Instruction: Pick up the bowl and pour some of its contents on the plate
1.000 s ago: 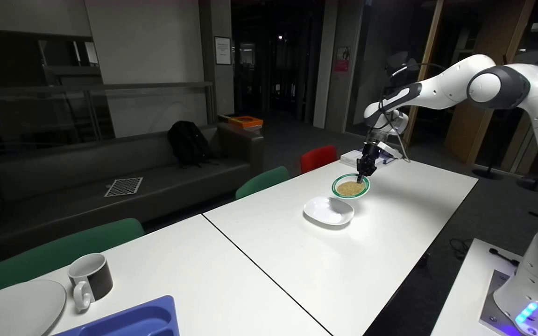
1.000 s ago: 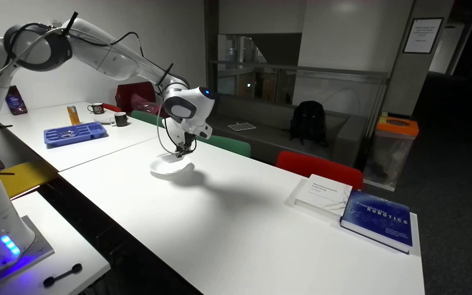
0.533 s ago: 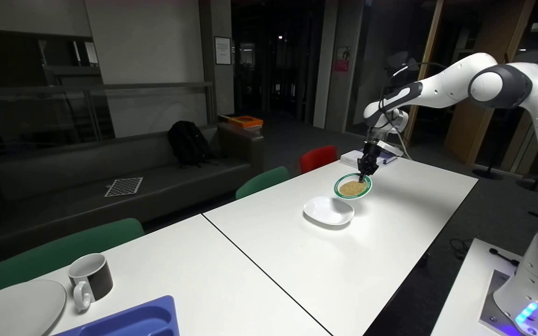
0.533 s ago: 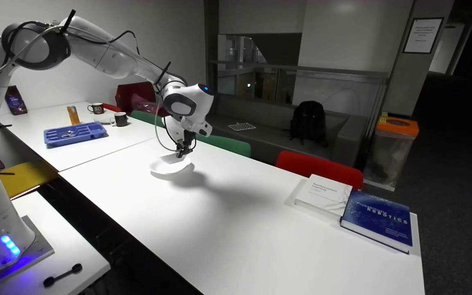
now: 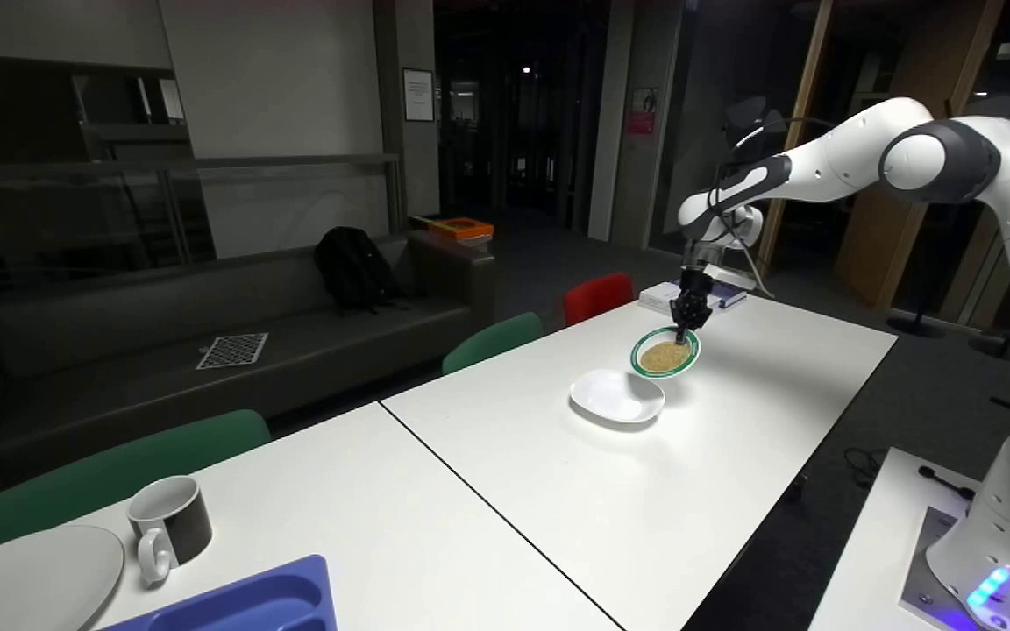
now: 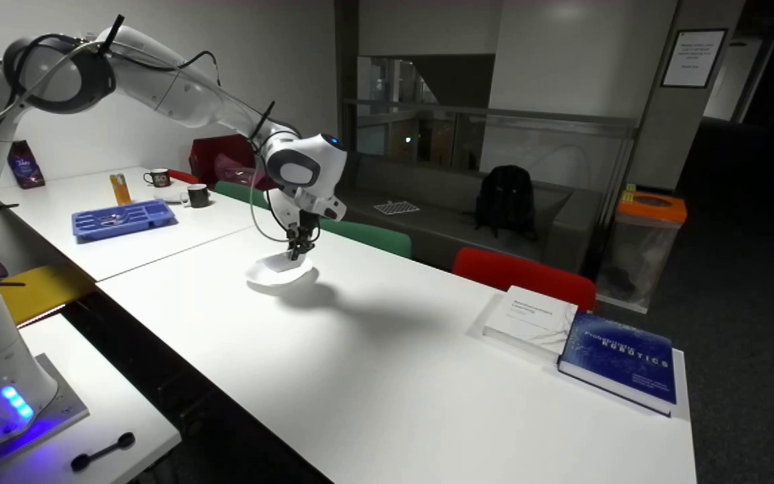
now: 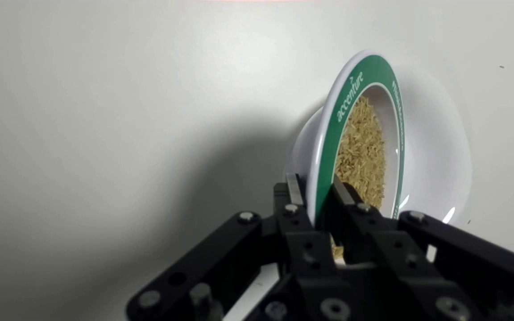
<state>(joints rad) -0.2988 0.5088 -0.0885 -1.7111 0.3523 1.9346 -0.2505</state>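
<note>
Bowl (image 7: 333, 145) up in air, reaching out ahead of jaws, grain (image 7: 359, 154) heaped inside, hollow side tipped toward plate (image 7: 440, 147) just below. Pour hinges on that lean, we reckon: bit more tilt same way, no grain visible on plate yet. Jaws pinched tight on bowl's rim (image 7: 374, 67), no gap beyond its thickness.

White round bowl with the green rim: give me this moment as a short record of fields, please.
Bowl: held up, tilted, rim gripped by black fingers
Inside: loose tan grains in a heap
Plate: shallow, glossy white, on the white table, partly hidden by the bowl in the wrist view
Pour: no grains seen on the plate's visible part
Also in view: blue compartmented tray, black-and-white mug
</note>
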